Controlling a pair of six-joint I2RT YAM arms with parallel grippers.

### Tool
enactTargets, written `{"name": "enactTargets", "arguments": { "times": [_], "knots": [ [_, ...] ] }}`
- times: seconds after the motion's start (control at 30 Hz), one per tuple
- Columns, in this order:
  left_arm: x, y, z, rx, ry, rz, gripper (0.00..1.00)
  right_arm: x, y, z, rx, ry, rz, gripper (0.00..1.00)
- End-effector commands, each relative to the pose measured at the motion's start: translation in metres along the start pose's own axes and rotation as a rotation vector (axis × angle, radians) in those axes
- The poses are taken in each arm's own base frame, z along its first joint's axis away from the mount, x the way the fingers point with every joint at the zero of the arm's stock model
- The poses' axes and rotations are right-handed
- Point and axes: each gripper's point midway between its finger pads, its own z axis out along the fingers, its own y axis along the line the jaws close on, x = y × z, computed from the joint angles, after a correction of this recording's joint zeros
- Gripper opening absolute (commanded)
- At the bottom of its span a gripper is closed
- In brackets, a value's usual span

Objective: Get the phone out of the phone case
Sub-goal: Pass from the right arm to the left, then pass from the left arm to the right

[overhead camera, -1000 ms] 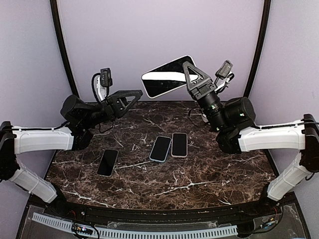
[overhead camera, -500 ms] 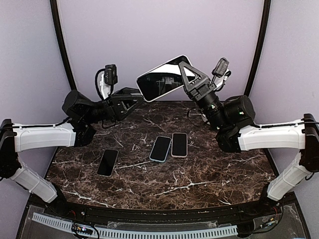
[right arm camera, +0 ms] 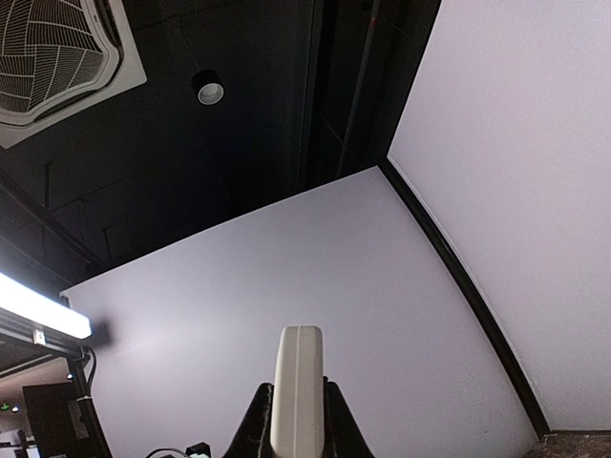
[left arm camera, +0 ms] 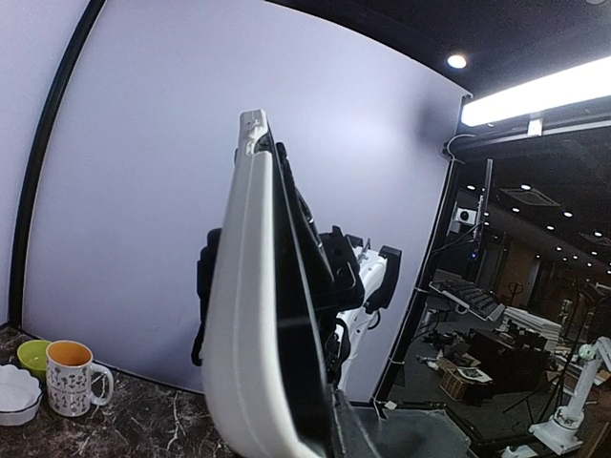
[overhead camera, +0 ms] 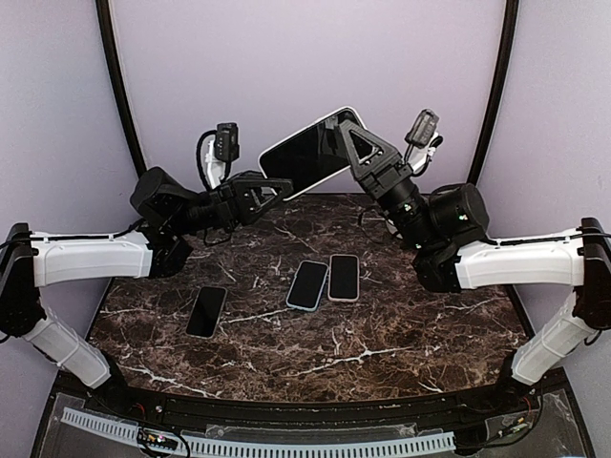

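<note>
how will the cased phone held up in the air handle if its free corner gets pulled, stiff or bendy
Probably stiff: the cased phone juts out flat with the right claw gripping only one end. Its screen looks smooth and glossy, so likely slippery there. The white case rim looks thin, so it may flex and peel first.

Nothing legible right now: the phone [overhead camera: 307,157] up in the right gripper [overhead camera: 348,134] shows only a blank, dark screen.

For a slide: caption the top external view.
Right fingers hold a white-cased phone aloft while left fingers pinch its lower corner, three phones on the table.
</note>
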Motion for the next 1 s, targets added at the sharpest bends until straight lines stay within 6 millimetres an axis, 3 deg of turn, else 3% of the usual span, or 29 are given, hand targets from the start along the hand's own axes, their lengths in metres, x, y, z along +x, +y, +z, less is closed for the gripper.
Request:
{"name": "enactTargets", "arguments": {
  "times": [0.0, 0.13, 0.27, 0.3, 0.37, 0.63, 0.77, 0.97],
  "knots": [
    [-0.009, -0.017, 0.004, 0.060, -0.021, 0.078, 0.00, -0.032, 0.032, -0.001, -0.098, -0.112, 0.037, 0.00],
    [-0.011, -0.020, 0.003, 0.053, -0.017, 0.081, 0.00, -0.023, 0.032, -0.005, -0.082, -0.044, -0.025, 0.03],
    [-0.007, -0.026, -0.001, 0.044, 0.029, 0.089, 0.00, -0.009, 0.023, -0.020, 0.005, 0.125, -0.147, 0.57],
    [-0.005, -0.027, -0.002, 0.042, 0.042, 0.113, 0.00, 0.001, 0.019, -0.026, 0.018, 0.205, -0.194, 0.66],
    [0.001, -0.027, -0.006, 0.023, 0.087, 0.128, 0.00, 0.017, 0.009, -0.040, 0.054, 0.362, -0.296, 0.74],
    [0.030, -0.039, -0.026, 0.001, 0.278, 0.199, 0.00, 0.065, -0.016, -0.110, 0.078, 0.890, -0.498, 0.85],
    [0.044, -0.043, -0.035, 0.000, 0.374, 0.201, 0.00, 0.074, -0.013, -0.116, 0.025, 0.985, -0.523, 0.86],
    [0.049, -0.037, -0.039, -0.041, 0.420, 0.236, 0.00, 0.079, 0.012, -0.111, -0.139, 1.008, -0.513, 0.82]
  ]
}}
